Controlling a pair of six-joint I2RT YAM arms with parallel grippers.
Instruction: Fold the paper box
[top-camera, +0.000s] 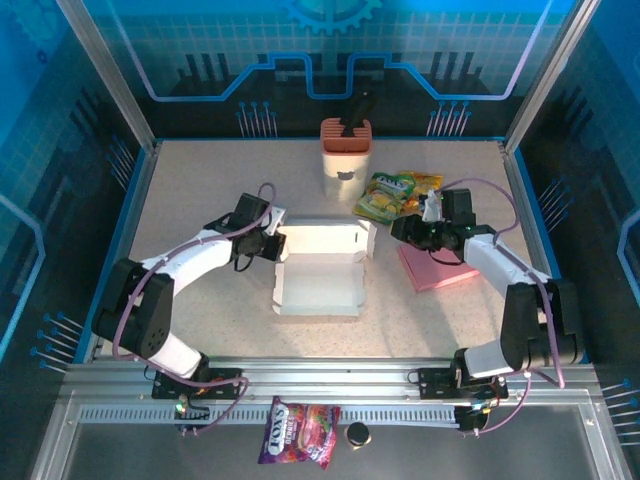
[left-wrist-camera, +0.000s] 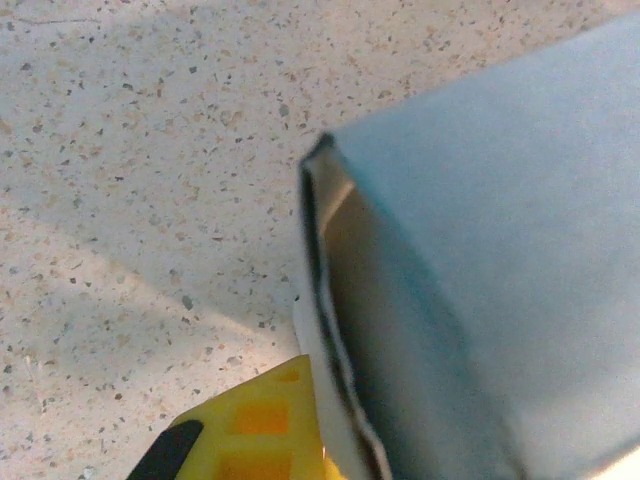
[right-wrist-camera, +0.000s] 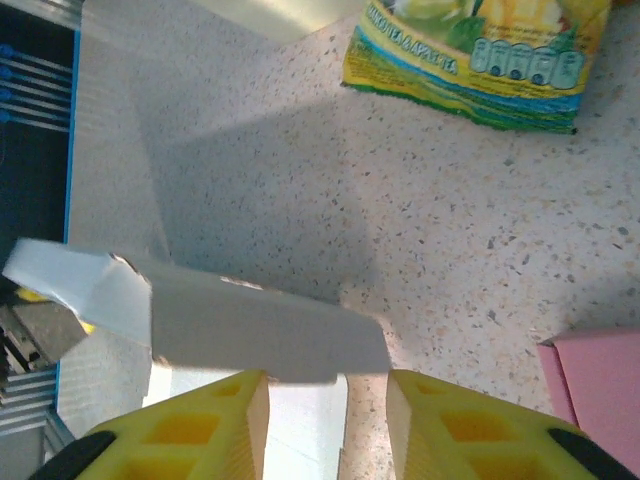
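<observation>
The whole setup sits on a speckled stone-look table (top-camera: 200, 190) inside a blue-lit enclosure. It has circuit-pattern walls (top-camera: 90, 90) and an aluminium rail frame (top-camera: 330, 375) along the near edge. Nearest of all, on the metal shelf below the rails, there's a purple candy bag (top-camera: 300, 432). Just beside it is a small dark round thing (top-camera: 357, 434), too small to identify.

The paper box (top-camera: 318, 285) is mid-table between the two arms, white, with its lid panel laid open toward the near side. From the top camera, the left gripper (top-camera: 268, 240) is at the box's far-left corner. The right gripper (top-camera: 400, 230) sits just off the far-right corner. Right of the box is a pink sheet (top-camera: 440, 268), partly under the right arm. Farther back is a green-and-yellow snack bag (top-camera: 395, 193). Farthest is a salmon-coloured holder (top-camera: 346, 140) with something black sticking up out of it, can't tell what.

The wrist cams give the close-up stuff. The left one looks at a box wall edge-on, with one yellow finger (left-wrist-camera: 255, 430) right against it and the other hidden behind the cardboard. That gripper is clamped tight on the wall. On the right wrist cam the two yellow fingers (right-wrist-camera: 200, 430) stand apart. A greyish box flap lies across just past their tips, not pinched. The snack bag is cut off at the top of that frame, and there's just a corner of the pink sheet at the right edge.
</observation>
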